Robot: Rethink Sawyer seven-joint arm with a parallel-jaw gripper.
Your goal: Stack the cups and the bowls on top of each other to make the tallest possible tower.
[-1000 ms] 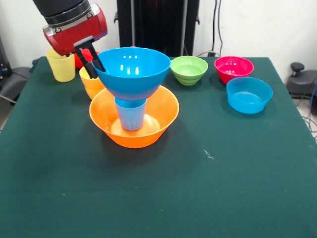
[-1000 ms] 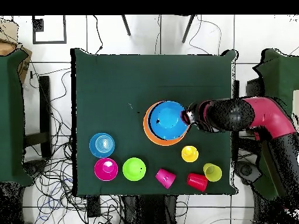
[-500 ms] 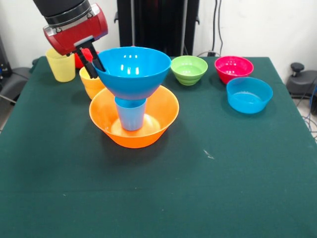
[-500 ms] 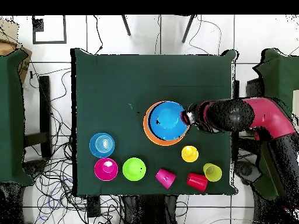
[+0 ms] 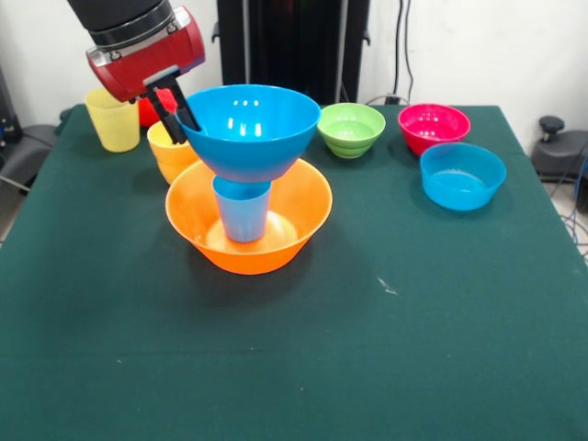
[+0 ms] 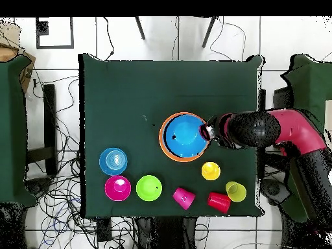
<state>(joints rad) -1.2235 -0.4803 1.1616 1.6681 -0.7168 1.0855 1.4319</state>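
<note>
Jaws clamp large blue bowl [image 5: 253, 129] rim | bowl upright, mouth upward

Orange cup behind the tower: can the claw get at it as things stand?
Probably not yet: the claw is shut on the large blue bowl at its rim. Once it lets go, the orange cup stands just beside it, open from above.

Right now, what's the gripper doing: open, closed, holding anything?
Gripper: closed on the rim of the large blue bowl, which is just above the light blue cup inside the large orange bowl.
</note>
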